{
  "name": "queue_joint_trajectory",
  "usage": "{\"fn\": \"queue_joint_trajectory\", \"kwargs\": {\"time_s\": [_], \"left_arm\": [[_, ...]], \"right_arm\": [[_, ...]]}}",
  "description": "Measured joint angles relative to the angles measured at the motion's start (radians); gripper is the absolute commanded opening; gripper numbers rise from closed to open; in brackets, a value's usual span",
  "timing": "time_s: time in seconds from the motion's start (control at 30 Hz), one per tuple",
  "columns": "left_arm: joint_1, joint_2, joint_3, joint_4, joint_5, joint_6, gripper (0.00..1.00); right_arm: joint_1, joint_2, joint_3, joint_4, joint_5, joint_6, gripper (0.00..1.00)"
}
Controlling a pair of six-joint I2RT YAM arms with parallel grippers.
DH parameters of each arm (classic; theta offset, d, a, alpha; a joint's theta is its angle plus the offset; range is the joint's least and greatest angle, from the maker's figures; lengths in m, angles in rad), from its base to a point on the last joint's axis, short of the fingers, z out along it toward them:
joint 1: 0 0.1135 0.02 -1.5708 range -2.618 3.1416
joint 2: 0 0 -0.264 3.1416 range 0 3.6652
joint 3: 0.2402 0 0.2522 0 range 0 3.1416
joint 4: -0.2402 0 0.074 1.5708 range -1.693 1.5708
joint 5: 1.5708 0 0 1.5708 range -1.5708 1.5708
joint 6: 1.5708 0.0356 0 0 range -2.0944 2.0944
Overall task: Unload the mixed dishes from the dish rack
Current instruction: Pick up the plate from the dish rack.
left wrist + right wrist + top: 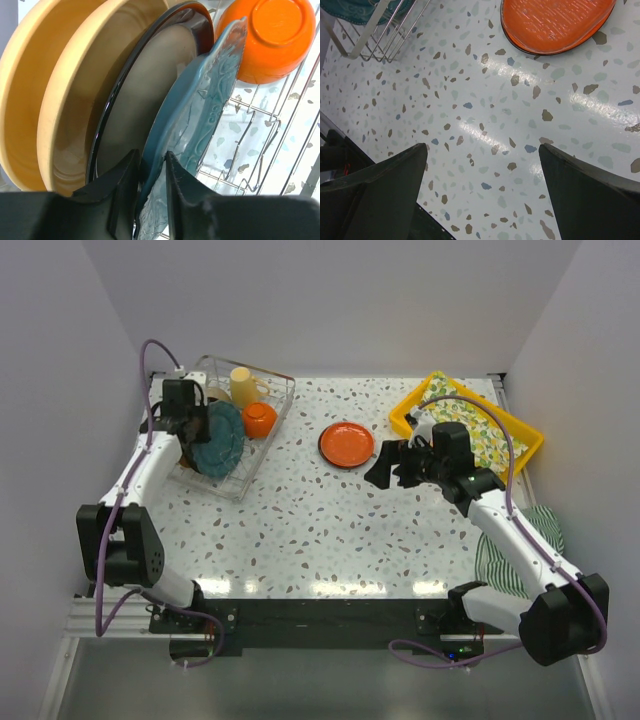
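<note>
Left gripper [151,162] pinching embossed teal plate [200,120] — upright in dish rack [250,465], right gripper [482,150] wide

Your left gripper [152,187] is pinched on the teal plate [200,115], arm reaching forward. Your right gripper [482,150] points slantwise down, fingers spread wide, arm stretched inward.

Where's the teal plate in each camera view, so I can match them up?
Top external: teal plate standing in the dish rack, far left.
Left wrist: centre frame, its rim between the left fingers.
Right wrist: a teal sliver in the top-left corner, behind rack wires.
Shared landmark: the dish rack's wires.
</note>
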State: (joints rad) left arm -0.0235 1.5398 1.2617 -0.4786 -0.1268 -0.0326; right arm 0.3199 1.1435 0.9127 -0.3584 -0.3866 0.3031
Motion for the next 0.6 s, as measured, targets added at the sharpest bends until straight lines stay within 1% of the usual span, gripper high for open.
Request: {"fn": "queue_joint_trajectory", "kwargs": {"time_s": [0.17,0.37,0.6], "left_arm": [[0.013,-0.002,0.007,-0.012,0.049,0.003,0.13],[0.017,-0.011,0.014,-0.035,0.083,0.013,0.11],[0.016,-0.042,0.016,-0.084,0.132,0.03,0.05]], "right_arm": [[0.0,0.0,-0.005,0.005,-0.002,0.003,0.98],[0.0,0.0,-0.005,0.009,-0.002,0.006,0.98],[0.0,-0.001,-0.007,0.017,-0.006,0.012,0.98]]}}
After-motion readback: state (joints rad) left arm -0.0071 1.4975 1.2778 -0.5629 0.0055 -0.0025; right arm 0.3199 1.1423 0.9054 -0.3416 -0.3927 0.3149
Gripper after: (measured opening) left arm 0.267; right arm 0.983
